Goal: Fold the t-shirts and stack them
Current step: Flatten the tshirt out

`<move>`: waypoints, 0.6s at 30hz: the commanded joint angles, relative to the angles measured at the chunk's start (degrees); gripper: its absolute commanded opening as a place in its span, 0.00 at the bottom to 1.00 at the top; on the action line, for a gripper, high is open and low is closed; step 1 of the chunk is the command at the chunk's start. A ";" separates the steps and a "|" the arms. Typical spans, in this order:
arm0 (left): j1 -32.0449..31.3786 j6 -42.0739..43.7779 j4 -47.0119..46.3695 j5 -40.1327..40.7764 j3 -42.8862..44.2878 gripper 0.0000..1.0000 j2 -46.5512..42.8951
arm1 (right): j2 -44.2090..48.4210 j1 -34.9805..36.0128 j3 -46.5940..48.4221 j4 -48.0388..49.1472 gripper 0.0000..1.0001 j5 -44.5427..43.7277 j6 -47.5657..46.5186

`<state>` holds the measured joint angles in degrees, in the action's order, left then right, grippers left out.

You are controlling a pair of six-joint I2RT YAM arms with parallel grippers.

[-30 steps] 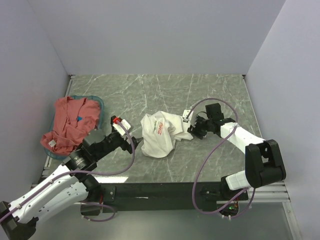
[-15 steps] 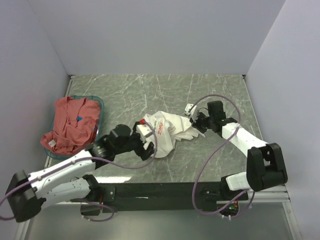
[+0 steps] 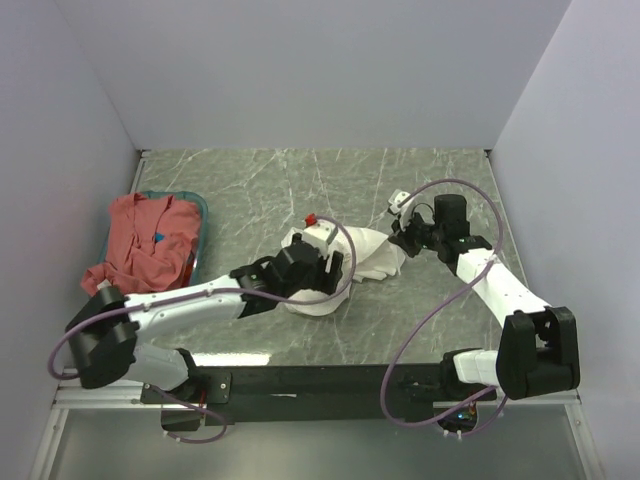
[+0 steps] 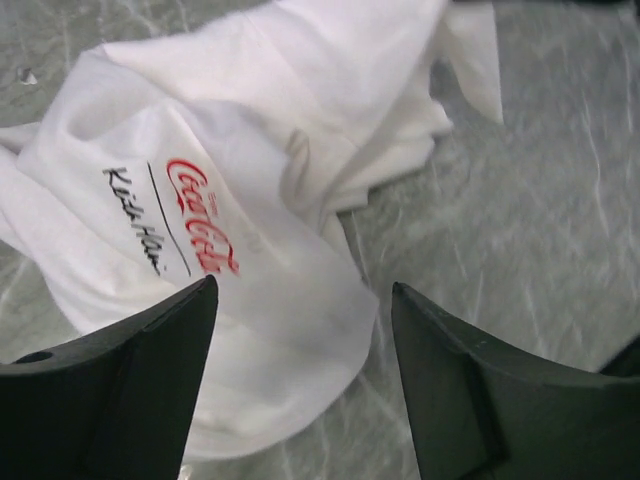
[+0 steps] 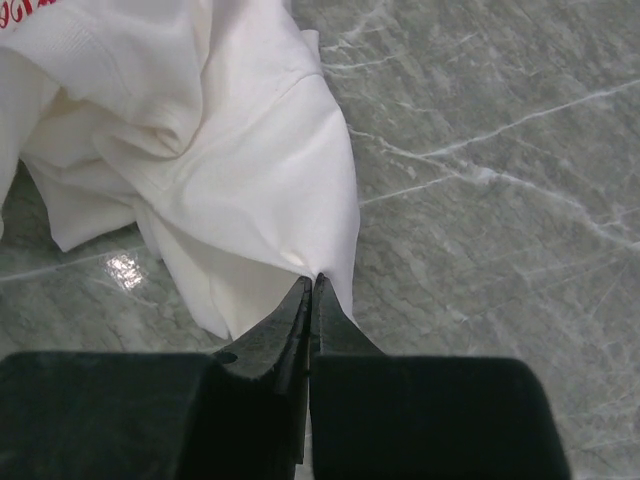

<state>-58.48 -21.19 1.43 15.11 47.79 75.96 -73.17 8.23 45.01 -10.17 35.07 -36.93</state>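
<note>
A crumpled white t-shirt (image 3: 362,255) with red Coca-Cola lettering (image 4: 204,215) lies mid-table. My right gripper (image 3: 404,238) is shut on the shirt's right edge (image 5: 300,215), pinching a fold at the fingertips (image 5: 312,284). My left gripper (image 3: 322,262) hovers over the shirt's left part, open, its two dark fingers (image 4: 130,370) straddling the rounded lower hem (image 4: 300,370) without touching it. The salmon-red t-shirt (image 3: 140,250) lies bunched in the basket at the far left.
A teal plastic basket (image 3: 201,213) stands by the left wall under the red shirt. Grey marble tabletop (image 3: 330,180) extends behind and to the right of the white shirt. Cables loop over both arms.
My left arm has swung right from beside the basket to above the white shirt. The right gripper has closed on the shirt's edge and lifted it.
</note>
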 commanded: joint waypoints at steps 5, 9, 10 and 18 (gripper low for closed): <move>-0.14 -11.06 -2.14 12.49 12.66 0.68 11.73 | 1.80 -0.84 1.57 2.61 0.00 3.16 2.65; -0.14 -11.15 1.63 13.27 16.36 0.57 15.87 | 2.32 -1.02 1.48 2.70 0.00 3.16 3.09; -0.14 -11.15 2.60 13.62 16.98 0.57 16.40 | 2.33 -1.11 1.48 2.88 0.00 3.16 3.18; -0.06 -9.75 5.77 16.52 18.30 0.49 18.69 | 2.33 -1.64 1.74 2.97 0.00 2.90 3.97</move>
<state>-58.43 -31.14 5.65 28.75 63.13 93.60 -72.60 7.11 45.01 -9.54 37.15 -33.87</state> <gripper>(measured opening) 0.517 0.009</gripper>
